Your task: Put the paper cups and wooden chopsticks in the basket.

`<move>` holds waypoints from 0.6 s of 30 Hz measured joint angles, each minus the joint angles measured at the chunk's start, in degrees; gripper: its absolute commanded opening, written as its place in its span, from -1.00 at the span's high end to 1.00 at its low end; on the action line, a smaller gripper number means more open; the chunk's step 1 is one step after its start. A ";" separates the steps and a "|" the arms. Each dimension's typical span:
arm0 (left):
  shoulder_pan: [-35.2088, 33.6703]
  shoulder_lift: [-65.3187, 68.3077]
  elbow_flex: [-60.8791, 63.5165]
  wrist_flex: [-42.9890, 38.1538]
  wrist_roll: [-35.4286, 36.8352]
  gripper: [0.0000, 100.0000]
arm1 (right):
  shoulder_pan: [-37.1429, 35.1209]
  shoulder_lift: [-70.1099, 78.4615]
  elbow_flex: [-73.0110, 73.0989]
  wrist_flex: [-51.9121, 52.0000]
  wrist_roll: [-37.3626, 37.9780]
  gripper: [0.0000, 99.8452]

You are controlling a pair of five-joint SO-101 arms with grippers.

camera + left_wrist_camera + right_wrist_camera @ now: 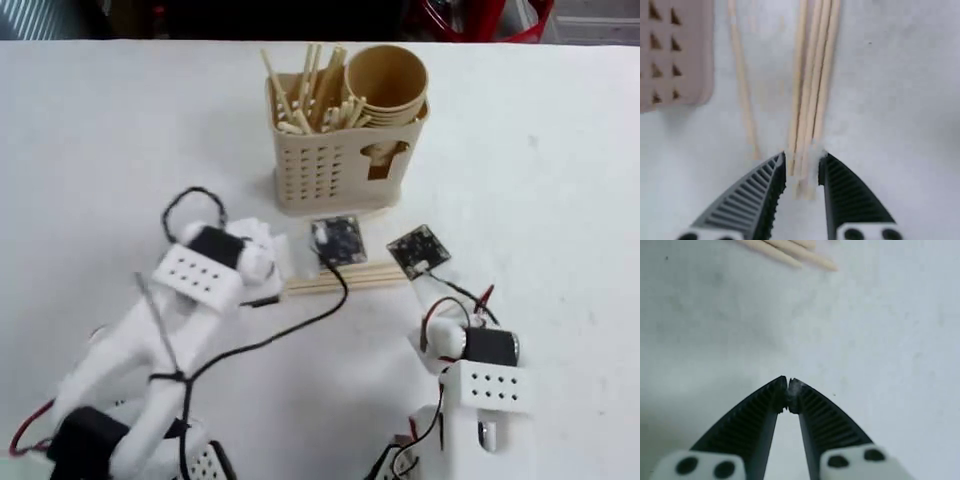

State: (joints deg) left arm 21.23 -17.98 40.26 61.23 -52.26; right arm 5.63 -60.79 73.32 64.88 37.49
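Note:
A cream perforated basket [335, 165] stands at the back of the white table. It holds several wooden chopsticks [305, 85] and a stack of paper cups [385, 85]. In front of it a bundle of chopsticks [345, 278] lies flat on the table. My left gripper [802, 162] is shut on one end of that bundle [812, 90], a finger on each side. A single chopstick [742, 90] lies beside it, nearer the basket wall [675, 50]. My right gripper [788, 382] is shut on nothing, just above bare table, with the chopstick tips [790, 250] ahead of it.
The left arm [200, 270] reaches in from the front left and the right arm [485, 375] from the front right, both trailing black cables. Open table lies to either side of the basket.

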 measured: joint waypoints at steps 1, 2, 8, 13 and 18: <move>0.88 2.11 0.00 -1.49 0.00 0.74 | 1.14 0.00 0.53 -0.44 0.00 0.96; 1.58 4.13 0.00 -2.81 0.00 0.74 | 2.20 0.00 1.14 -0.97 0.00 0.96; 3.78 18.81 -5.71 -7.12 2.37 0.75 | 3.78 -0.09 4.92 -4.40 0.09 0.96; 3.78 25.58 -9.14 -7.30 2.64 0.76 | 4.22 -0.44 6.33 -5.19 0.09 0.96; 3.87 27.16 -10.02 -7.38 2.73 0.85 | 4.31 -0.44 6.68 -5.36 0.09 0.96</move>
State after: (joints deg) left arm 25.10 9.19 30.24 53.85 -49.54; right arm 9.93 -61.23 80.00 59.52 37.58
